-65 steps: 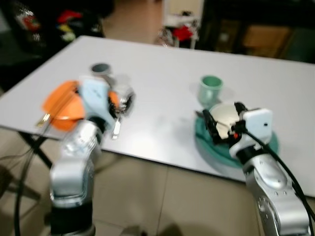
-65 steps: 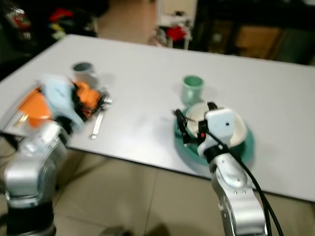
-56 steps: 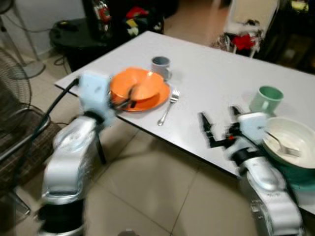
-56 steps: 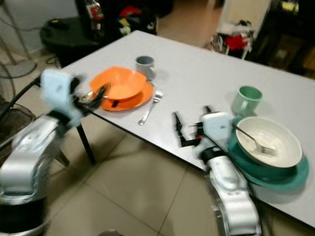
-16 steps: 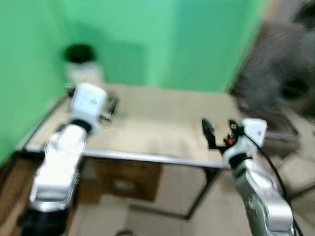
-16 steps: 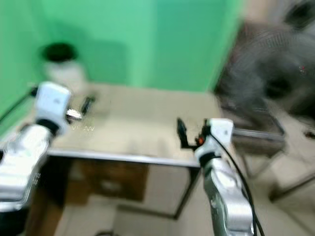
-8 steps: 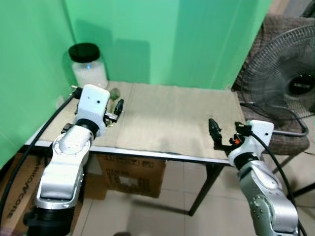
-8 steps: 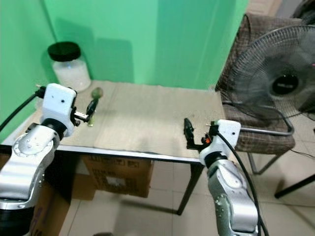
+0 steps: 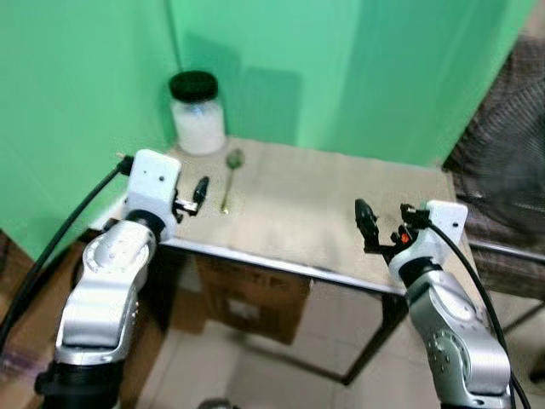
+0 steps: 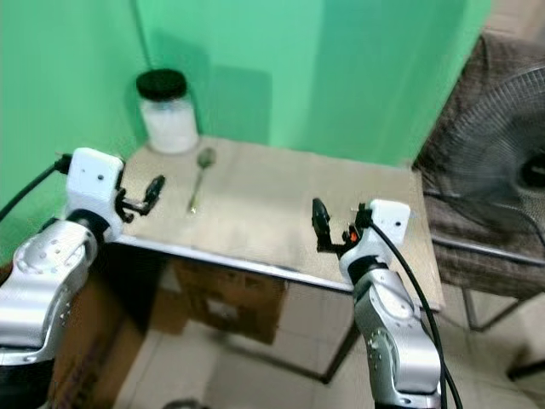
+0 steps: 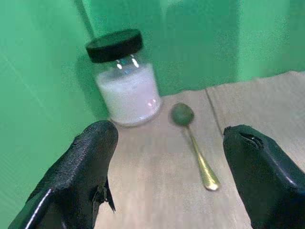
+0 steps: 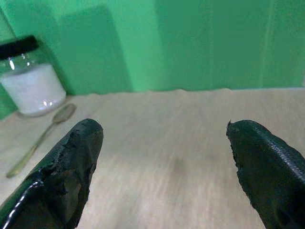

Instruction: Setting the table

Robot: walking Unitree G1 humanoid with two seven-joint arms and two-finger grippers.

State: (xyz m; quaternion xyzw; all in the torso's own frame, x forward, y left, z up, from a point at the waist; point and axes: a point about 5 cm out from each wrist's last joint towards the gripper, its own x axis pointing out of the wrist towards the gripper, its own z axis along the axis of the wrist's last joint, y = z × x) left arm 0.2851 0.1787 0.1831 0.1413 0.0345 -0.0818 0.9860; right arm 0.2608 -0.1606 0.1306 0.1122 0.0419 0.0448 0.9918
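The left gripper [image 9: 198, 192] sat at the left of the left eye frame, a little above mid-height, over the near-left edge of the table [image 9: 324, 221]. Its two black fingers [image 11: 90, 157] stood well apart with nothing between them. The spoon [image 9: 229, 177] lay just up and to the right of those fingertips in the head view, close by but not touching. In the left wrist view the spoon [image 11: 194, 144] ran down the centre of the frame between the two finger pads, its dark bowl toward the green wall and its gold handle pointing back toward the gripper.

Beyond the spoon's bowl, in the upper left of the left eye frame, stood a glass jar [image 9: 197, 118] with a black lid and white contents, upright at the table's far-left corner against the wall. The jar and the spoon bowl were near each other but apart.

The right gripper [image 9: 381, 221] hung right of centre in the frame, over the near-right part of the table. Its fingers [image 12: 66, 176] were likewise spread wide and held nothing. From it the spoon lay well off to the left, across a bare stretch of the pale wood-grain tabletop; in the right wrist view the spoon [image 12: 40, 138] and jar [image 12: 29, 78] sat at the far left edge.

A green wall [image 9: 341, 77] filled the top of the frame. Under the table stood a cardboard box [image 9: 251, 298]. A fan's wire grille [image 10: 498, 162], blurred, showed at the right edge of the right eye frame.
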